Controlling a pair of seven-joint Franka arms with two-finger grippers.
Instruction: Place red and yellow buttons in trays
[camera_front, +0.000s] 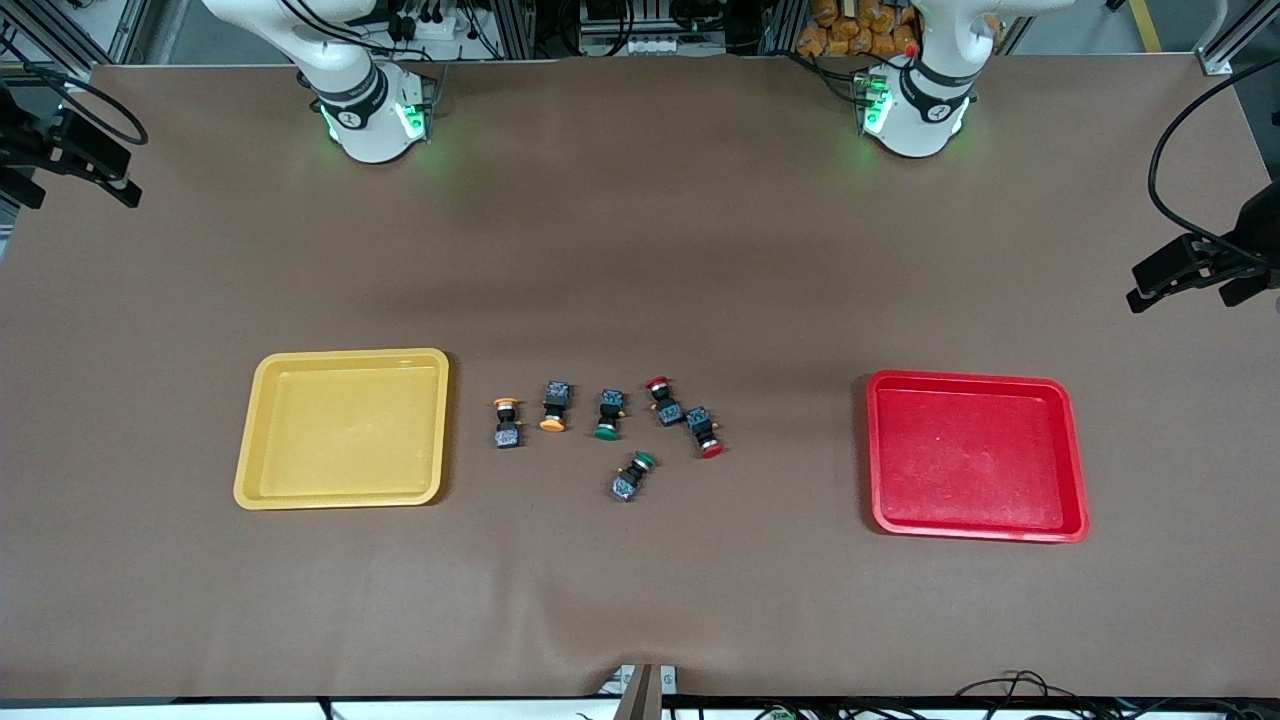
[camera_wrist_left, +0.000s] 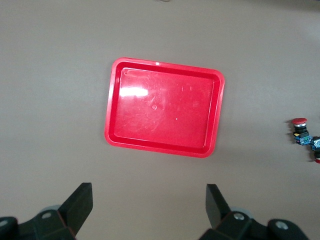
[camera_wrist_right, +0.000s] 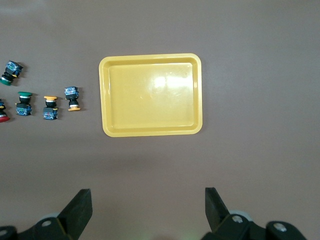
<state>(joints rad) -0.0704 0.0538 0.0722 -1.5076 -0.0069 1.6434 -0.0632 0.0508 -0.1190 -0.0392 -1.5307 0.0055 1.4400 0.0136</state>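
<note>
The yellow tray (camera_front: 342, 428) lies toward the right arm's end of the table and the red tray (camera_front: 975, 455) toward the left arm's end; both hold nothing. Between them lie two yellow buttons (camera_front: 507, 422) (camera_front: 555, 405) and two red buttons (camera_front: 663, 399) (camera_front: 705, 431), on their sides. My left gripper (camera_wrist_left: 149, 202) is open, high over bare table beside the red tray (camera_wrist_left: 165, 107). My right gripper (camera_wrist_right: 148, 205) is open, high over bare table beside the yellow tray (camera_wrist_right: 150, 95). Both grippers show in the front view.
Two green-capped switches (camera_front: 609, 414) (camera_front: 633, 475) lie among the buttons, one nearer to the front camera than the rest. My black grippers hang at both table ends. The brown mat (camera_front: 640, 250) covers the table.
</note>
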